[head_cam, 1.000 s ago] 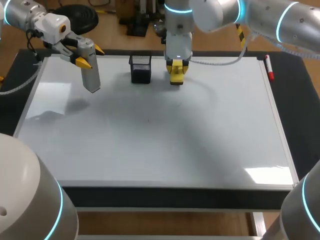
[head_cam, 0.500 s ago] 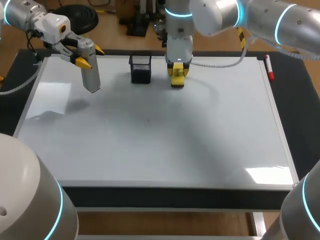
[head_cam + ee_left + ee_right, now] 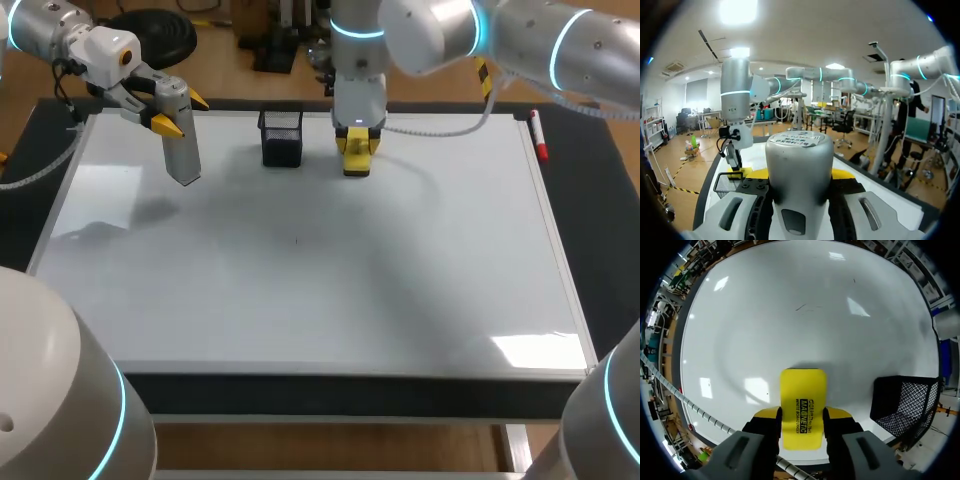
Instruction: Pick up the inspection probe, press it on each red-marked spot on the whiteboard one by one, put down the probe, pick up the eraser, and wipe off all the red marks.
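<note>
One probe (image 3: 182, 150) in left fingers (image 3: 163, 124), eraser (image 3: 802, 400) in right fingers (image 3: 768, 426).

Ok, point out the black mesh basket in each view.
Head view: basket at the whiteboard's far edge, beside the right gripper.
Left wrist view: its rim shows beside the left gripper's probe.
Right wrist view: basket beside the right gripper holding the eraser.
Shared landmark: the whiteboard under it.

1. The right gripper (image 3: 802, 415) clasps a yellow whiteboard eraser (image 3: 803, 387) from both sides with its yellow-tipped fingers.
2. The eraser points out over the whiteboard (image 3: 765, 330).
3. A black mesh basket (image 3: 905, 407) stands just beside the gripper.
4. Faint dark marks (image 3: 800, 306) lie well ahead of the eraser.
</note>
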